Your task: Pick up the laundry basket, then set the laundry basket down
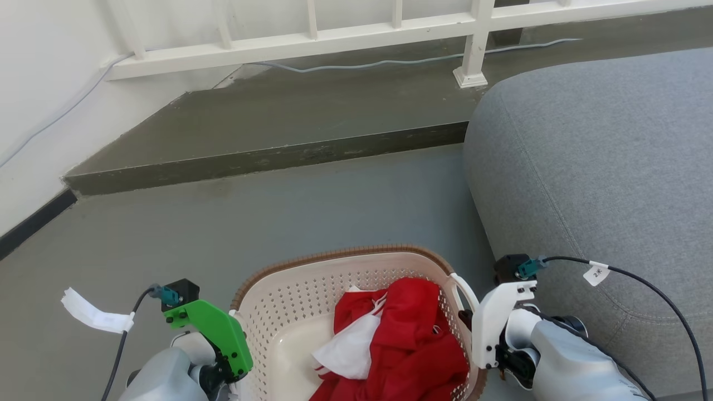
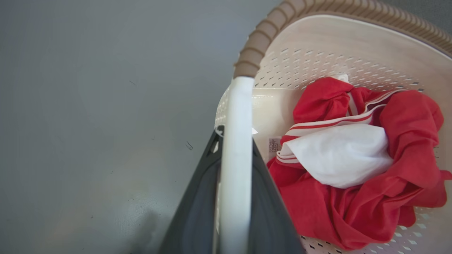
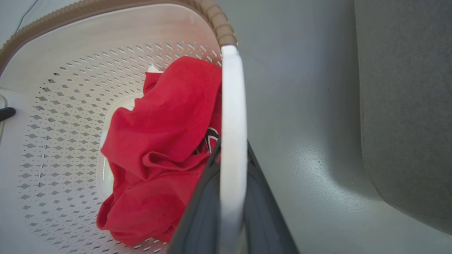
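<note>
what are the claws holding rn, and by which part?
The basket, by its two white side handles: left claw shut on the left handle, right claw shut on the right handle.

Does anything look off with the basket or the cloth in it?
Nothing stands out. The basket looks intact, the cloth lies inside, and the left gripper and right gripper hold its handles.

smooth grey floor [image 1: 334,211] fills the frame's middle. across the upper part a darker raised concrete step [image 1: 312,106] carries a white railing post [image 1: 470,61] and a thin grey cable [image 1: 390,62]. at right a grey fabric sofa [image 1: 601,156] stands on the floor. at bottom centre, a cream-white perforated plastic laundry basket [image 1: 301,301]; whether it touches the floor cannot be told.
</note>
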Robot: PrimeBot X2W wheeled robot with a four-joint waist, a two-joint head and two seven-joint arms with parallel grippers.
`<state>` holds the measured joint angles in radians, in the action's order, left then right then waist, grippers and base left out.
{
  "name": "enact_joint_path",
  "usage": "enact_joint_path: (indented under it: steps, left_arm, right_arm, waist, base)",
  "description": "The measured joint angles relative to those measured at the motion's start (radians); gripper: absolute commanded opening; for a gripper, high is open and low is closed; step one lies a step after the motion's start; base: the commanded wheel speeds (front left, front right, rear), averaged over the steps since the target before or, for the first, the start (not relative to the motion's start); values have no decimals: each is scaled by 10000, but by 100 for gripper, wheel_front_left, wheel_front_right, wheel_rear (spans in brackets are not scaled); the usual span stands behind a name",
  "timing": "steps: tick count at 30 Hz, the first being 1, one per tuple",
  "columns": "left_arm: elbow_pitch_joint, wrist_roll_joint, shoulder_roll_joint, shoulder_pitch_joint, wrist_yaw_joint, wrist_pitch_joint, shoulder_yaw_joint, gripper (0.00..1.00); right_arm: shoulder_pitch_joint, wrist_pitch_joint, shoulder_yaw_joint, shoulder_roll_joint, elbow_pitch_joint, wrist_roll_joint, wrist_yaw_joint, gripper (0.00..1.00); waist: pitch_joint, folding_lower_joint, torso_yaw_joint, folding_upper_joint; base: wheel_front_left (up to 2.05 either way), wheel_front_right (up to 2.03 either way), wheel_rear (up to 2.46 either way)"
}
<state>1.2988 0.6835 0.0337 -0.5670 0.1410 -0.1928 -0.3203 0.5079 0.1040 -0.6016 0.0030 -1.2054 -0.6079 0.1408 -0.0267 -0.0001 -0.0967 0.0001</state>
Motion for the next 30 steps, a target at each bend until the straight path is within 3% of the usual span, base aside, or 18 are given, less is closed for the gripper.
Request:
enact_joint_path:
  steps: [30]
  left_arm:
    - [38, 58, -10, 28, -2, -86, 2, 0]
  right_arm:
    - [-2, 111, -280, -13, 4, -270, -2, 0]
  waist:
    - [87, 0, 23, 0]
  base:
    - [0, 0, 0]
